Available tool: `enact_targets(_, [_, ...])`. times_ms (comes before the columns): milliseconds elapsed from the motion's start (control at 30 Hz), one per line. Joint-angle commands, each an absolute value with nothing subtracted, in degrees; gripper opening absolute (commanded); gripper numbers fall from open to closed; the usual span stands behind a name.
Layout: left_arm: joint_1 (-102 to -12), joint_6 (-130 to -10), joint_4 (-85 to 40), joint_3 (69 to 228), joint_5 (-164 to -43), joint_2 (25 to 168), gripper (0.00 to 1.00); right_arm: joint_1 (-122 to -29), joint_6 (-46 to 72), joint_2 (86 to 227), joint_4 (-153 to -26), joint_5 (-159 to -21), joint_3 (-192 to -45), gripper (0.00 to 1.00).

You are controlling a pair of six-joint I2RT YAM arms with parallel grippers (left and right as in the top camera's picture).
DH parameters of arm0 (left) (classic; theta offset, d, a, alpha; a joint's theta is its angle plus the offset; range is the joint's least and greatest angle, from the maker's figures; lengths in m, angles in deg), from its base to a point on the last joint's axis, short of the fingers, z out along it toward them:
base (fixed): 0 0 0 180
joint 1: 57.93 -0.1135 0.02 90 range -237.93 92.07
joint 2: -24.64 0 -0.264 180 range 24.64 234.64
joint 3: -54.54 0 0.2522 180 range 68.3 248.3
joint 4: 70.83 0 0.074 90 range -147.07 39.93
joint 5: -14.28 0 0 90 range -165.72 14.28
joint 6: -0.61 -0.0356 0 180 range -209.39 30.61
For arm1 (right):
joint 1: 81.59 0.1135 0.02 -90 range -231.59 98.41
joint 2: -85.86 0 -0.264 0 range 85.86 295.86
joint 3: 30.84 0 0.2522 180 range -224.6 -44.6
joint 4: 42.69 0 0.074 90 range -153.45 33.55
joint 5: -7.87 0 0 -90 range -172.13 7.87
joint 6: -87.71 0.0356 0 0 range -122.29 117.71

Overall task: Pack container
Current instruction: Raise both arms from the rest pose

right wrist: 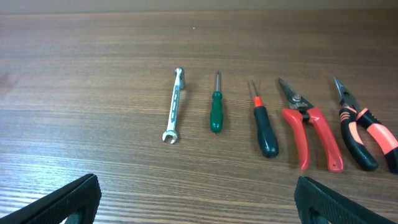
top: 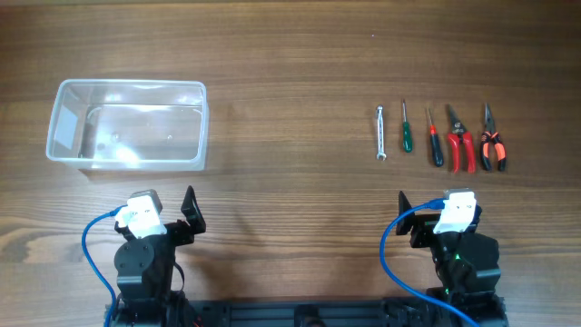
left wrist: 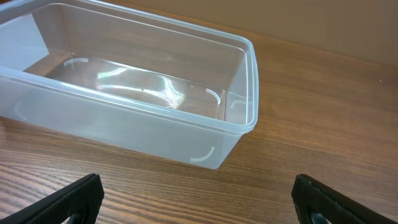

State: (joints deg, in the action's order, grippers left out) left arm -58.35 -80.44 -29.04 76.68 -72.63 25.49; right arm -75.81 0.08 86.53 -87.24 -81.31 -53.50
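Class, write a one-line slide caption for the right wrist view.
Wrench, green screwdriver, black screwdriver, red snips and orange-black pliers in a row on the wooden table.

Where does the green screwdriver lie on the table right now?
In the overhead view the green screwdriver lies on the right half of the table, second from the left in its row, between the wrench and the black-handled screwdriver.

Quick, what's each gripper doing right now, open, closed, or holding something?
Left gripper: open, fingers wide apart, holding nothing.
Right gripper: open, fingers wide apart, holding nothing.
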Motion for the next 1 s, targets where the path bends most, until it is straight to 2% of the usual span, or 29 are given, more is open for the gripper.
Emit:
enact_targets(0, [-58.0,-79.7,-29.3,76.2,-73.3,25.0,1.0,-76.1,0.8,86.0,-87.1,-82.2,-53.5,1.0])
enact_targets(600, [-58.0,-79.9,-30.3,76.2,-73.4,25.0,1.0,-76.1,0.8,86.0,-87.1,-82.2,-53.5,1.0])
enact_targets(667, [-58.0,-79.7,-29.8,76.2,-77.2,25.0,1.0,-76.1,0.9,86.0,-86.3,-81.4,-53.5,1.0])
enact_targets(700, [-58.0,-79.7,-29.9,76.2,-80.4,25.0,1.0,-76.1,2.2,86.0,-85.9,-82.6,-53.5,1.0])
enact_targets(733, [-58.0,-79.7,-29.9,76.2,-86.4,25.0,1.0,-76.1,8.9,86.0,-84.6,-86.6,-53.5,1.0])
enact_targets(800, [-58.0,-76.3,-30.3,76.2,-88.8,25.0,1.0,-76.1,26.1,86.0,-84.0,-93.0,-53.5,1.0])
enact_targets(900, [-58.0,-69.0,-33.9,80.4,-88.1,26.0,1.0,-76.1,26.1,86.0,-82.2,-100.2,-53.8,1.0])
enact_targets(967, [-58.1,-69.1,-33.5,85.2,-83.7,29.1,1.0,-76.1,26.4,86.4,-82.2,-100.6,-54.7,1.0])
